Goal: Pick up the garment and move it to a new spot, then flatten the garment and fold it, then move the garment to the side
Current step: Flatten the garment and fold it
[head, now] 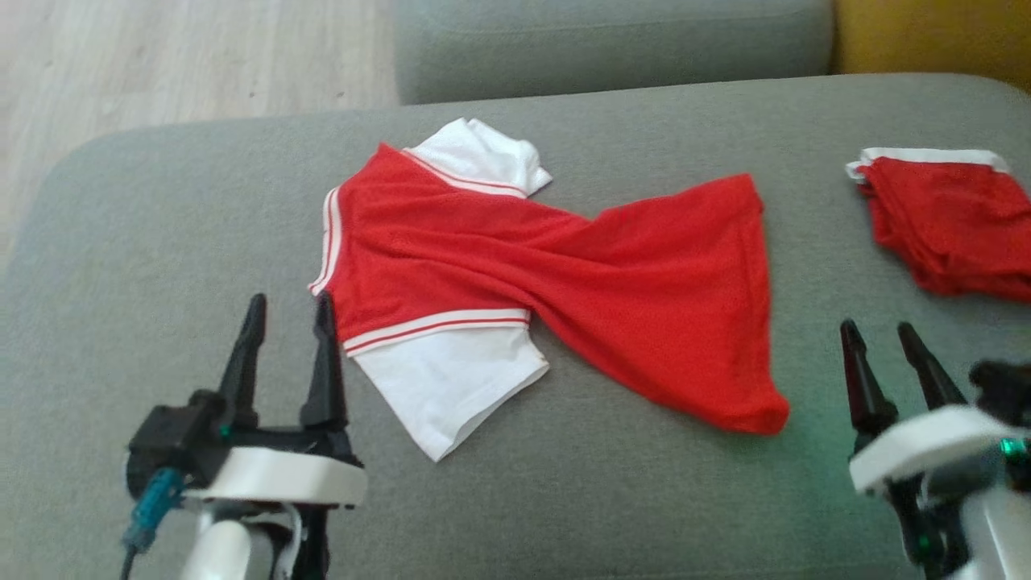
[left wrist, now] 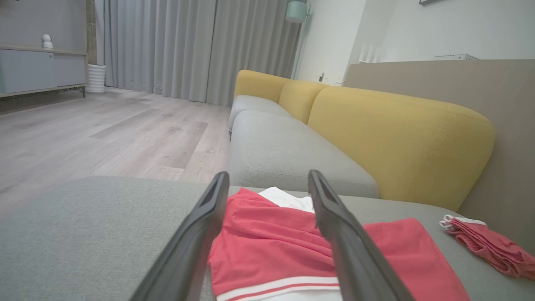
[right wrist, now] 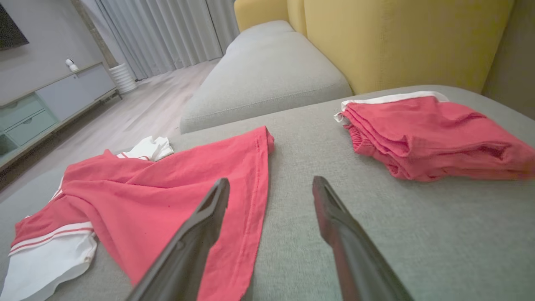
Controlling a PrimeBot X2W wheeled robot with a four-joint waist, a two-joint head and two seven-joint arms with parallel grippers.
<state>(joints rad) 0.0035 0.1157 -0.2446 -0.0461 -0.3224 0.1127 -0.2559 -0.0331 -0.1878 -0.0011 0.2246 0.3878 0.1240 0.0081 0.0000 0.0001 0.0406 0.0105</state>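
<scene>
Right now your left gripper (head: 291, 300) and right gripper (head: 876, 326) are both hovering with fingers spread wide, gripping nothing, while the red-and-white garment (head: 564, 274) is lying twisted on the grey cushion (head: 161, 242) between them.

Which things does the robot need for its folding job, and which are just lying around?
For the job:
red-and-white shirt
grey cushion under it

Just lying about:
folded red clothes
yellow sofa back
grey cabinet

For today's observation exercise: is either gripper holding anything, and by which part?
Nothing is held: left gripper and right gripper stand open, and the red jersey lies free on the cushion.
</scene>
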